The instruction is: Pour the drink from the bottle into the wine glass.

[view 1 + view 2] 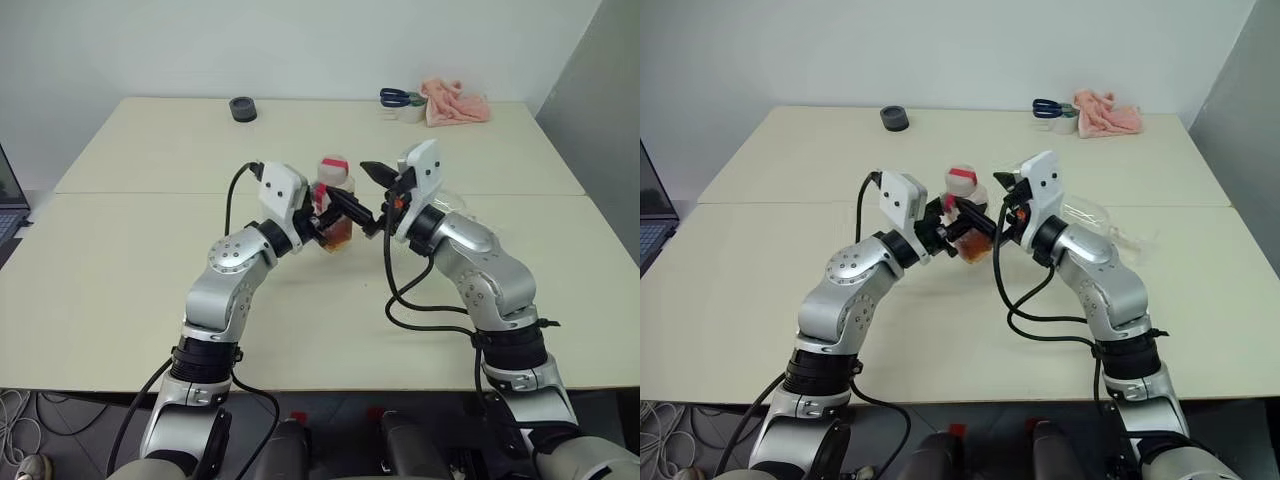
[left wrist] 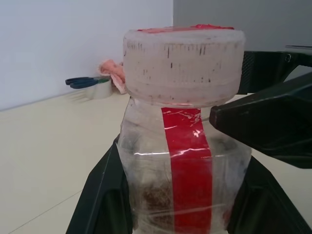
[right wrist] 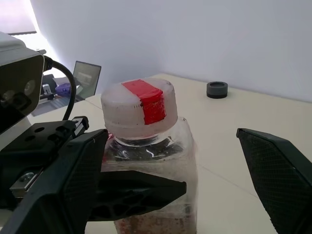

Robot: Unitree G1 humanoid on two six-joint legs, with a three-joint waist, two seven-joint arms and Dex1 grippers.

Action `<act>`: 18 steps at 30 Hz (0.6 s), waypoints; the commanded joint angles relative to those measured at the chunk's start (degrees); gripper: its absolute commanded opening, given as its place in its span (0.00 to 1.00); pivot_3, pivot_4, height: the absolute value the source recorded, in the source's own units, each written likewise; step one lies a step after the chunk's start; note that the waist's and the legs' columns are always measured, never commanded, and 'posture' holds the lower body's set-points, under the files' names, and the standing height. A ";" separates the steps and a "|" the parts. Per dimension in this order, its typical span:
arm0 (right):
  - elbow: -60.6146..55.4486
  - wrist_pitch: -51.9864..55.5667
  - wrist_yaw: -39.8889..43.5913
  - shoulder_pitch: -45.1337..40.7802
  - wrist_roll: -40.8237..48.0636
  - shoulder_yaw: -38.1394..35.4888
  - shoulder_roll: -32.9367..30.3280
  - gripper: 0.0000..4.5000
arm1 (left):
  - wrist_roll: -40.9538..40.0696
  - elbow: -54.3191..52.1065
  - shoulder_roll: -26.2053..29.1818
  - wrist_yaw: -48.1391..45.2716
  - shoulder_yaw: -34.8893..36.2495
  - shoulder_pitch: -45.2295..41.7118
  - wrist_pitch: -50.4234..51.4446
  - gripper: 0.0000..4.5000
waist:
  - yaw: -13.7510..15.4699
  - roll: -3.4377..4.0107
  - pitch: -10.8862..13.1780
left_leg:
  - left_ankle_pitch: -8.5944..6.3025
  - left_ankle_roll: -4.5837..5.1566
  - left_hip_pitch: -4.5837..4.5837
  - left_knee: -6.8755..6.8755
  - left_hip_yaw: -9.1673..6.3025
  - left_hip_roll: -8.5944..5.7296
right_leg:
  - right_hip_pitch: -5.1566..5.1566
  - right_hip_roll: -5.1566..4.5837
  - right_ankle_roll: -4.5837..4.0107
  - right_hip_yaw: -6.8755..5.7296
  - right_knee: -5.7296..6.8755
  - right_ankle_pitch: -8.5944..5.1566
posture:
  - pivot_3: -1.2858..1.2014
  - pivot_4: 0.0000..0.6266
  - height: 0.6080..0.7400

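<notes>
The left end effector (image 1: 330, 222) is clamped on the bottle (image 1: 335, 205), its black fingers (image 2: 105, 195) pressed against both sides of the body, holding it upright above the desk (image 1: 120, 250). The right end effector (image 1: 378, 195) stands wide apart, empty, its fingers (image 3: 282, 175) flanking the capped top of the bottle. The wine glass (image 1: 1095, 222) lies just behind the right end effector's wrist.

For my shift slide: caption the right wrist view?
Open right gripper flanks the capped bottle held by the left gripper.

pink cloth (image 1: 456, 102), scissors (image 1: 398, 97), black ring (image 1: 242, 109)
</notes>
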 commanded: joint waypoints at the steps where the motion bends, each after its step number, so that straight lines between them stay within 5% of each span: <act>1: -3.31 -0.07 -1.03 -1.80 1.83 -2.60 1.13 1.00 | -0.60 -3.31 0.02 -1.26 -0.77 0.11 -0.60 0.40 | 0.01 0.00 0.00 | 0.00 0.00 0.00 0.00 0.00 0.00 | 0.00 0.00 0.00 0.00 0.00 0.00 | 0.52 0.24 1.00; 18: -2.88 2.58 1.15 -5.03 8.24 -6.61 0.91 1.00 | 0.28 -3.10 0.72 -2.22 -1.87 1.32 -1.28 0.40 | 0.05 0.01 0.00 | 0.00 0.01 0.00 0.00 0.00 0.00 | 0.00 0.00 0.00 0.00 0.00 0.00 | 0.52 0.24 1.00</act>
